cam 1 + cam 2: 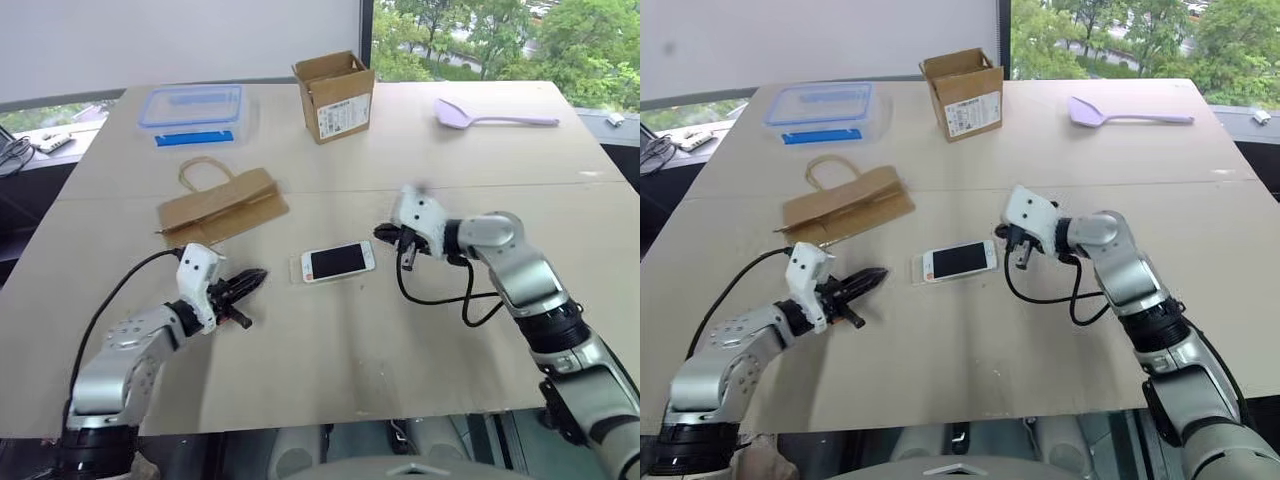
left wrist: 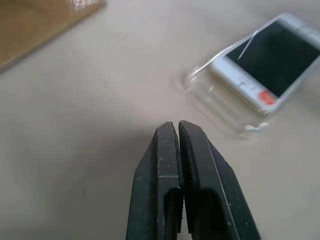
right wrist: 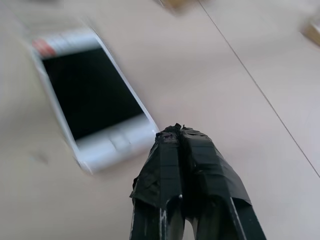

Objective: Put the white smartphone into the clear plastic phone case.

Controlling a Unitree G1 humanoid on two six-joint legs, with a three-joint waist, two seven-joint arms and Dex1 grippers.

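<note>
We see the phone point(image 1: 338, 261) lying face up on the counter point(image 1: 330, 350), resting in or on the clear case point(image 2: 220, 105), whose edge juts out at the end toward our left hand point(image 1: 250, 281). Both that hand and our right hand point(image 1: 390, 234) are pinched shut, empty, flanking it. Any careless push could slide phone and case together, or skid the phone off instead of seating it.

The white smartphone point(image 3: 92, 95) is blurred in the right wrist view; its far end is smeared.
</note>
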